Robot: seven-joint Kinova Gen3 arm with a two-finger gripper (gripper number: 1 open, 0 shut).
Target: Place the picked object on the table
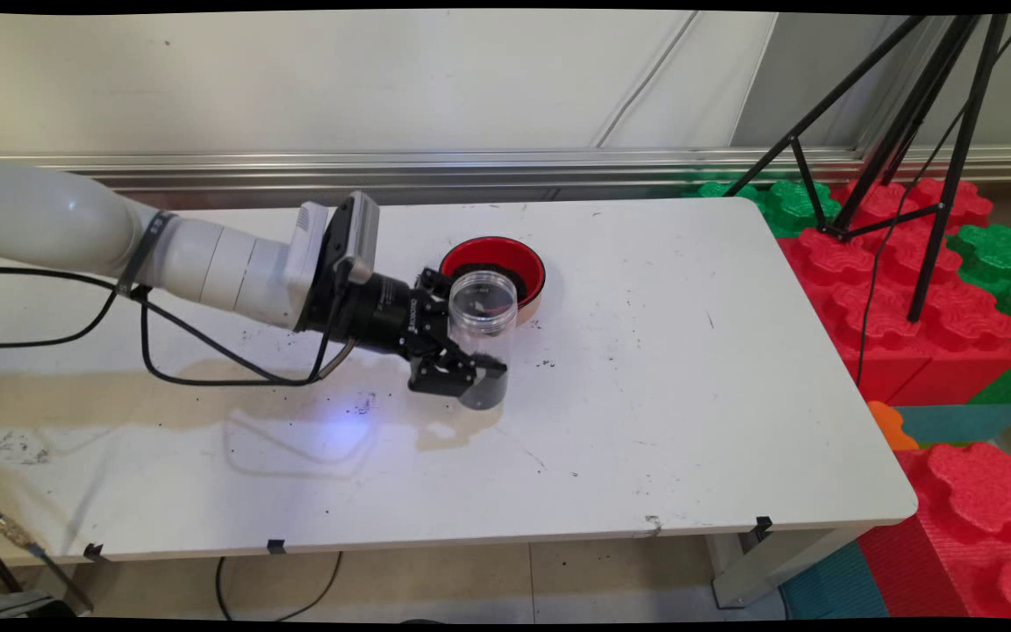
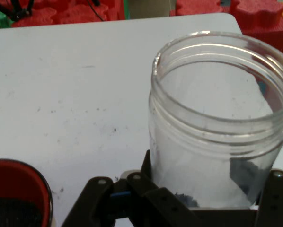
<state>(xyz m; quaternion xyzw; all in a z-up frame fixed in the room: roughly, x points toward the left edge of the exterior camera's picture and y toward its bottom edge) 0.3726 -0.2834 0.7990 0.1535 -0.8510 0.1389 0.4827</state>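
While the gripper (image 1: 470,351) stands clamped low on the clear plastic jar (image 1: 482,320), the jar sits upright mid-table, with the red bowl (image 1: 495,263) touching or just behind it at twelve o'clock. It looks light, stiff and slick-walled, nearly empty save dark bits at the bottom; I'd judge the low body the safest hold. The white table (image 1: 690,369) is speckled with dark crumbs. Red and green foam blocks (image 1: 918,290) and a black tripod (image 1: 927,132) stand at three o'clock.
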